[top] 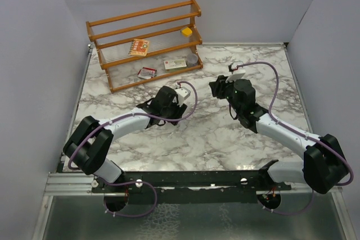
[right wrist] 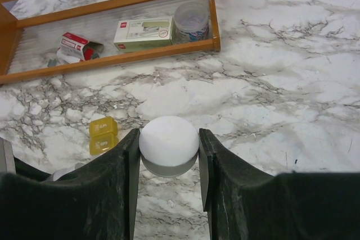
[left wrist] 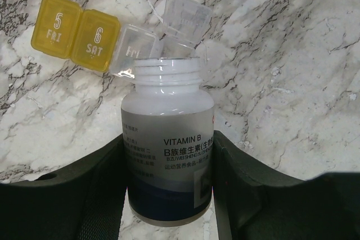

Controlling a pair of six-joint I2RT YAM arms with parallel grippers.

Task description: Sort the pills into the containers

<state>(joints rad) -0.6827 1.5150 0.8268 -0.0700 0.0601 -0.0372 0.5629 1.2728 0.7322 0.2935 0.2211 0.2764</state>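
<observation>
- The left pincer [left wrist: 169, 158] is closed partway, its two dark fingers pressing the lower body of the Vitamin B bottle [left wrist: 167, 139]. Gripping low leaves the neck free.
- The bottle has no cap on and lies along the fingers, its threaded mouth pointing away from the wrist. It looks tipped for pouring. No pills show at the mouth, and I cannot tell what is inside.
- The bottle's rim meets the weekly pill organiser [left wrist: 101, 35], which lies mid-surface. The yellow FRI lid [left wrist: 56, 26] and SAT lid [left wrist: 95, 40] are down. The next, clear cell has its flap [left wrist: 183, 18] up, and it is likely the target.
- The right pincer [right wrist: 169, 141] is near the middle of the surface [right wrist: 292, 82], just right of the organiser. It is closed on a white cap [right wrist: 169, 139] with a grey underside, probably the bottle's lid, held aside so the mouth is unobstructed.
- A wooden rack [right wrist: 112, 57] sits by the far left corner. It holds a green-and-white carton [right wrist: 143, 32], a red-and-white box [right wrist: 79, 46], a round clear plastic tub and a yellow cube [top: 186, 30], all well apart from the work.
</observation>
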